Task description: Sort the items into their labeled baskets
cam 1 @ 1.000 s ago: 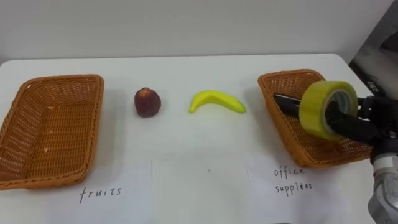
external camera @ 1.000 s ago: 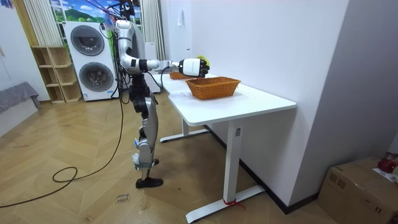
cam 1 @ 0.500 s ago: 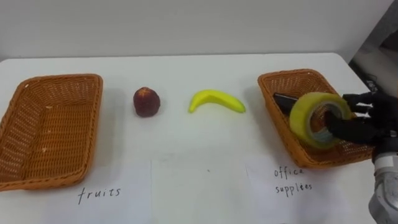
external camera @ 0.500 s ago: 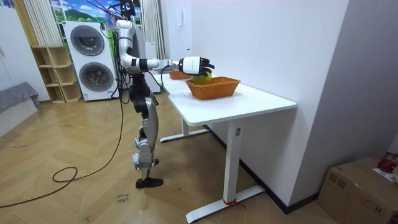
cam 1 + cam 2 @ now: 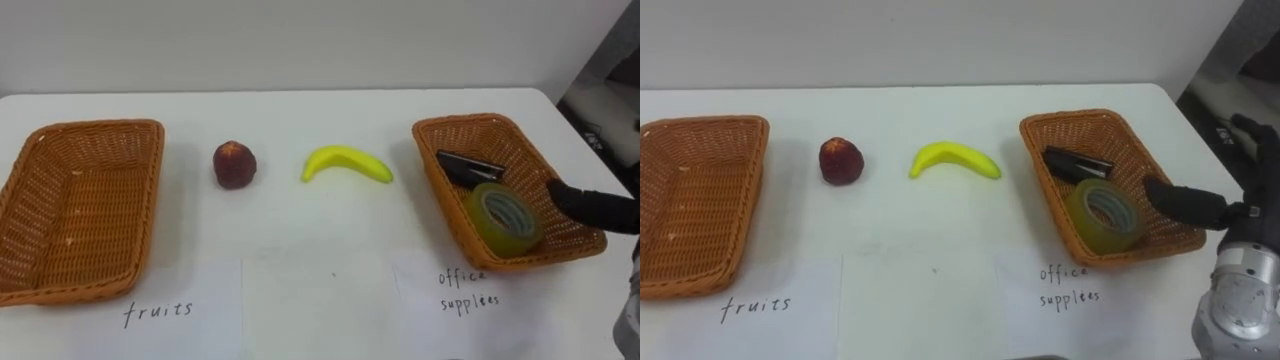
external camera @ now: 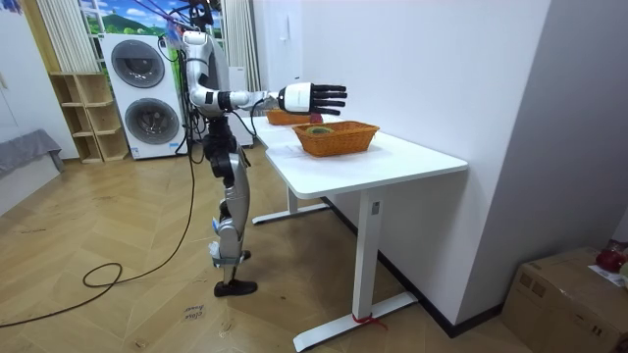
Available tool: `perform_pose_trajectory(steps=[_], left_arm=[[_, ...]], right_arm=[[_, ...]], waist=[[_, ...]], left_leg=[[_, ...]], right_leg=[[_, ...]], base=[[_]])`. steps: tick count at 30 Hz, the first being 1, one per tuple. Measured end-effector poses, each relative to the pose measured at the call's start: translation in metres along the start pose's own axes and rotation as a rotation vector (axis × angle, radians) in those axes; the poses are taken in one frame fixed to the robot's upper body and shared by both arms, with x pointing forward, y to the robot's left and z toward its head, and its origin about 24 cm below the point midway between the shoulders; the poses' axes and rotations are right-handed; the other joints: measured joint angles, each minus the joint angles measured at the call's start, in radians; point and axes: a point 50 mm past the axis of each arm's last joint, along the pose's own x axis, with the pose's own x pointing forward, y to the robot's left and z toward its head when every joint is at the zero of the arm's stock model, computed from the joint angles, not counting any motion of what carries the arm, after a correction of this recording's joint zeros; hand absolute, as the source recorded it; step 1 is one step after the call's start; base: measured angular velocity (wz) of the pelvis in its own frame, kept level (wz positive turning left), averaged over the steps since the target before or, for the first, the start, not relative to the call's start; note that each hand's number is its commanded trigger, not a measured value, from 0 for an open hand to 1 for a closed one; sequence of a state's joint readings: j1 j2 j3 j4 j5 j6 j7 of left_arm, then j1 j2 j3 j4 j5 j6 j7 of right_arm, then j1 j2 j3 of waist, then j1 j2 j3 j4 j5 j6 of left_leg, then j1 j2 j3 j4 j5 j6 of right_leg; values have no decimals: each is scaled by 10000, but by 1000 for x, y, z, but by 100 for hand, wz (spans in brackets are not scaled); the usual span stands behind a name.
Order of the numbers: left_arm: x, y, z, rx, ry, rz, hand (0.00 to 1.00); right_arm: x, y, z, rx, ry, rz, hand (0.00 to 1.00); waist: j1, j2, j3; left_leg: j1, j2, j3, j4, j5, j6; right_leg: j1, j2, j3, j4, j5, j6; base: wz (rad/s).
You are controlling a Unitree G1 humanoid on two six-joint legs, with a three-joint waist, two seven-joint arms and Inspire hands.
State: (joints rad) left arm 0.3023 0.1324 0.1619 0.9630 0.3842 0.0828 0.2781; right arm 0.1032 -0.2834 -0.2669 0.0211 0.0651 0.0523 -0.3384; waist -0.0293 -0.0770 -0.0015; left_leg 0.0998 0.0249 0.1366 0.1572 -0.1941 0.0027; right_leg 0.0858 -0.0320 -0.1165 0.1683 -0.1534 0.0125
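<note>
A yellow roll of tape (image 5: 502, 216) (image 5: 1104, 216) lies in the right wicker basket (image 5: 447, 129) (image 5: 1092, 122), next to a black flat object (image 5: 468, 166) (image 5: 1077, 162). My right hand (image 5: 1200, 206) (image 5: 594, 207) (image 6: 314, 96) is open, fingers spread, above the basket's right rim and holding nothing. A red apple (image 5: 234, 164) (image 5: 841, 160) and a yellow banana (image 5: 347, 163) (image 5: 955, 159) rest on the white table between the baskets. The left wicker basket (image 5: 80, 135) (image 5: 700, 130) holds nothing.
Paper sheets (image 5: 315, 305) with handwritten labels lie along the table's front edge under each basket. In the room view I stand at the table's (image 6: 383, 162) long side, with washing machines (image 6: 147, 93) behind me.
My right hand has opened and let go of the tape roll, which dropped into the right basket. The hand has drawn back to the right.
</note>
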Motion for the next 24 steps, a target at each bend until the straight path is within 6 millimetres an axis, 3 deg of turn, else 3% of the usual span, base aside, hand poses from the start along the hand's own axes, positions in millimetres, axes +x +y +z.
perform_pose_trajectory(steps=[11, 20, 24], left_arm=[[-1, -1, -4, -389, 249, -4, 0], [1, 1, 4, -478, 21, 67, 0], [3, 1, 8, -930, 85, 74, 0]], right_arm=[[0, 0, 6, -263, -331, 23, 0], [-1, 5, 24, 30, -1064, 812, 0], [-3, 9, 40, 611, -1664, 1048, 0]], waist=[[-18, -30, 13], [71, -20, 10], [130, -83, 47]], left_leg=[[-4, -2, 2, -56, -1, 1], [-7, -3, 25, -54, 1, 3], [29, 1, 25, -55, 1, 2]], right_leg=[[-16, -2, 37, 7, 0, 1], [-56, 2, 60, 3, -3, 2], [-27, 10, 35, 17, -1, 1]], base=[[0], [-1], [0]])
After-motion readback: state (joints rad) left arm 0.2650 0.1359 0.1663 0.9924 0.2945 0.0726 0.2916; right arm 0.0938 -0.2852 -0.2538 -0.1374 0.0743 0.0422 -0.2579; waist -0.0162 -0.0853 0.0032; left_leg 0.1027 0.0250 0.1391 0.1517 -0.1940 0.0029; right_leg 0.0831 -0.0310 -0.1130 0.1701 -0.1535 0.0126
